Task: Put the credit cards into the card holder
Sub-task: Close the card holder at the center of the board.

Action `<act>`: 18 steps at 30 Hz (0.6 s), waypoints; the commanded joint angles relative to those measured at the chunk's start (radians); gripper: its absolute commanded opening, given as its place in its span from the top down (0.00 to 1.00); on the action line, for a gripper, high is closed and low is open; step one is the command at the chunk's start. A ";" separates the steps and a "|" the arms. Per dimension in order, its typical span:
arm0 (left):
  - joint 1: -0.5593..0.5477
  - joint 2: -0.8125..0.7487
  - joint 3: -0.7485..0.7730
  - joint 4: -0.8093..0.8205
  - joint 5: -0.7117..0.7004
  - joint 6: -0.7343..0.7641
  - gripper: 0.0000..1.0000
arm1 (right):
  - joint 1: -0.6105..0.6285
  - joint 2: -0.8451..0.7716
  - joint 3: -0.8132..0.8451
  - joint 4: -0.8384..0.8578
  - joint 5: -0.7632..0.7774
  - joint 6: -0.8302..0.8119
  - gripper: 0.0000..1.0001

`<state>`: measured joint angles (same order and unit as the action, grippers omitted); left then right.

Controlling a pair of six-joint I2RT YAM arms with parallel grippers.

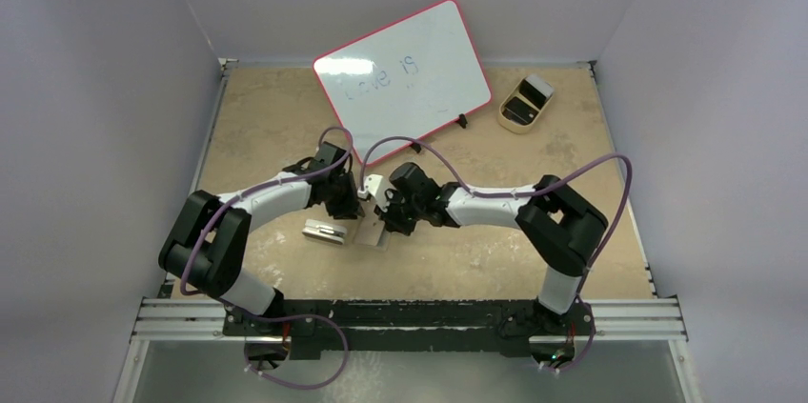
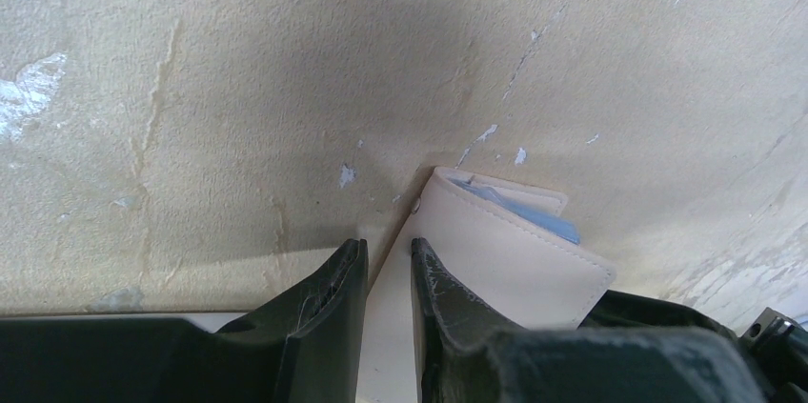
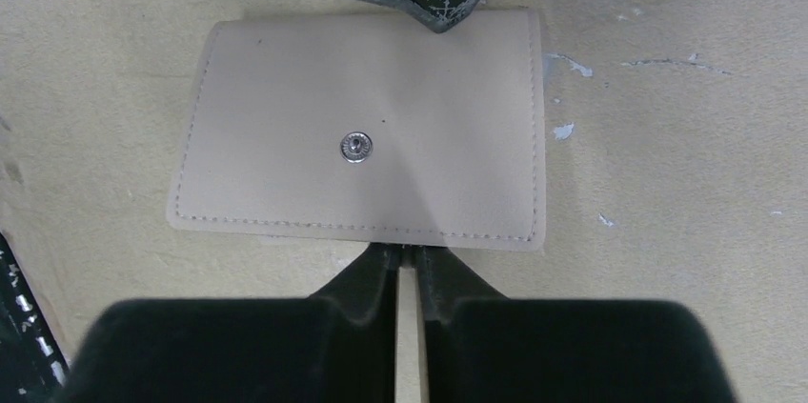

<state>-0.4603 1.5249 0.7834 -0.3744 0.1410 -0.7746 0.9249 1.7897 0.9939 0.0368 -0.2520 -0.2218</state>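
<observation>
Card holder: it lies flat on the bench at the centre, between the two arms, snap stud facing up.

Left gripper: the fingers are part open astride the holder's pale edge, without gripping it. In the right wrist view one left finger rests on the holder's far edge.

Right gripper: the fingers are clenched on a thin pale-tan edge seen end-on at the holder's near side. By its colour I judge this to be the holder's own flap rather than a card, but this is not certain.

Credit cards: one pale blue card sits inside the holder, its edge standing a little proud of the pocket. How many cards lie beneath it cannot be told. No loose card shows on the bench in any view. The silver-white block just left of the holder is thicker than a card and is not counted.

Assessment: insertion appears largely done. What remains, in my judgement, is to seat the blue card fully and release the holder.
</observation>
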 commanded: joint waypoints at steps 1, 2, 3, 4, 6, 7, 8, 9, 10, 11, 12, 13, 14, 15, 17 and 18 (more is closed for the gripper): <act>0.000 0.005 0.015 0.030 0.007 -0.009 0.77 | 0.011 -0.053 -0.052 0.132 0.041 0.031 1.00; 0.001 0.006 0.017 0.026 0.001 -0.009 0.77 | 0.011 -0.069 -0.064 0.144 0.038 0.038 1.00; 0.001 0.006 0.018 0.022 -0.006 -0.008 0.77 | 0.012 -0.088 -0.082 0.163 0.015 0.051 1.00; 0.001 0.005 0.020 0.017 -0.014 -0.007 0.77 | 0.010 -0.114 -0.105 0.201 -0.001 0.071 1.00; 0.002 0.006 0.023 0.009 -0.026 -0.002 0.77 | 0.010 -0.171 -0.160 0.304 0.018 0.091 1.00; 0.002 0.007 0.024 0.006 -0.031 -0.003 0.77 | 0.009 -0.196 -0.188 0.361 0.014 0.114 1.00; 0.002 0.007 0.025 0.005 -0.034 -0.003 0.77 | 0.010 -0.218 -0.220 0.424 0.018 0.131 1.00; 0.001 0.009 0.024 0.004 -0.035 -0.002 0.77 | 0.009 -0.237 -0.250 0.487 0.023 0.140 1.00; 0.002 0.010 0.025 0.005 -0.036 -0.004 0.77 | 0.010 -0.249 -0.280 0.559 0.026 0.154 1.00; 0.002 0.012 0.025 0.004 -0.036 -0.005 0.77 | 0.011 -0.253 -0.305 0.626 0.039 0.177 1.00; 0.002 0.011 0.024 0.005 -0.035 -0.004 0.77 | 0.010 -0.249 -0.321 0.676 0.047 0.201 1.00; 0.002 0.010 0.025 0.004 -0.034 -0.005 0.77 | 0.009 -0.239 -0.324 0.697 0.058 0.212 1.00; 0.002 0.008 0.025 0.002 -0.034 -0.005 0.77 | 0.010 -0.227 -0.322 0.708 0.062 0.220 1.00; 0.002 0.006 0.024 0.002 -0.032 -0.006 0.77 | 0.009 -0.213 -0.316 0.717 0.069 0.225 1.00; 0.002 -0.001 0.024 0.003 -0.028 -0.009 0.77 | 0.010 -0.196 -0.335 0.773 0.086 0.250 1.00; 0.001 -0.004 0.023 0.005 -0.021 -0.011 0.77 | 0.010 -0.191 -0.352 0.820 0.090 0.262 1.00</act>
<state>-0.4603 1.5333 0.7834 -0.3828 0.1188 -0.7746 0.9295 1.5799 0.6773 0.6186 -0.2104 -0.0322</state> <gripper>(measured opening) 0.229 0.015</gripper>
